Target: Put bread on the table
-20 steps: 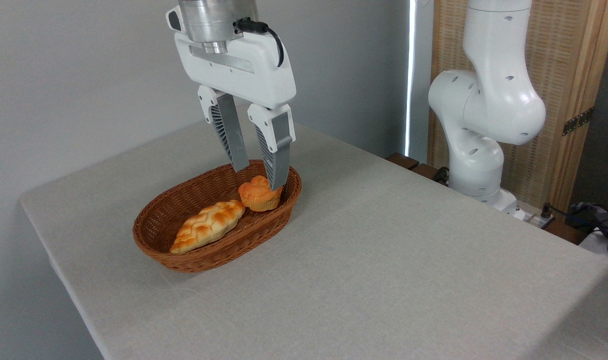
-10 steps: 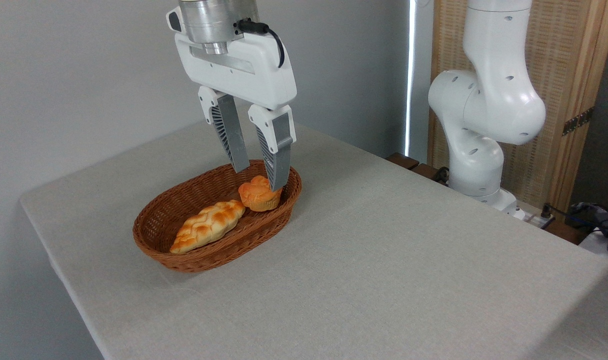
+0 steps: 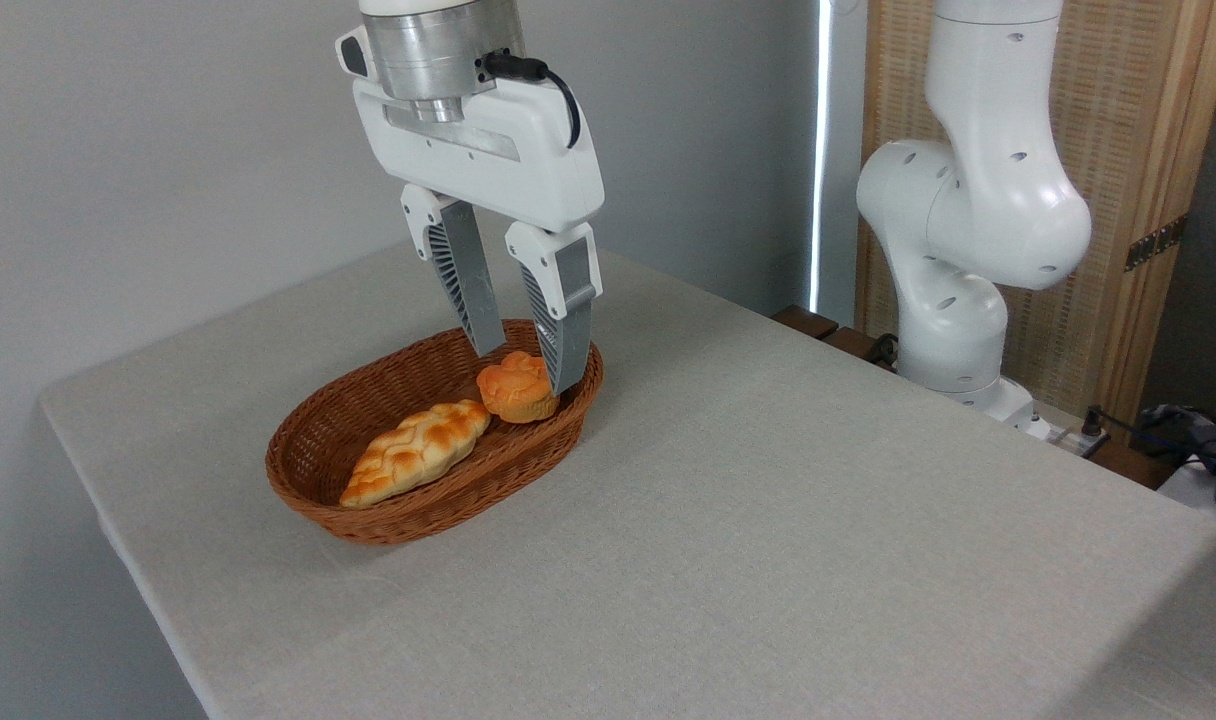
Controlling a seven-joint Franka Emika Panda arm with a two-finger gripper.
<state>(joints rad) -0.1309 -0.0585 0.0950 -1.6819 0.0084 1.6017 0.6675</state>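
Observation:
The bread (image 3: 511, 388), a small round orange bun with a swirled top, sits in the right end of an oval brown wicker basket (image 3: 420, 513) on the grey-beige table (image 3: 788, 500). My gripper (image 3: 525, 369) points down over the basket and is open. Of its two ribbed fingers, the right one overlaps the bun's right side in view. I cannot tell whether the fingers touch the bun.
A longer golden braided loaf (image 3: 416, 451) lies in the left half of the basket. The arm's white base (image 3: 968, 230) stands at the table's far right edge, with a wooden screen behind it. Bare cloth stretches right of and in front of the basket.
The gripper has sunk a little and shifted slightly right. The finger gap looks unchanged. The bun looks the same as before.

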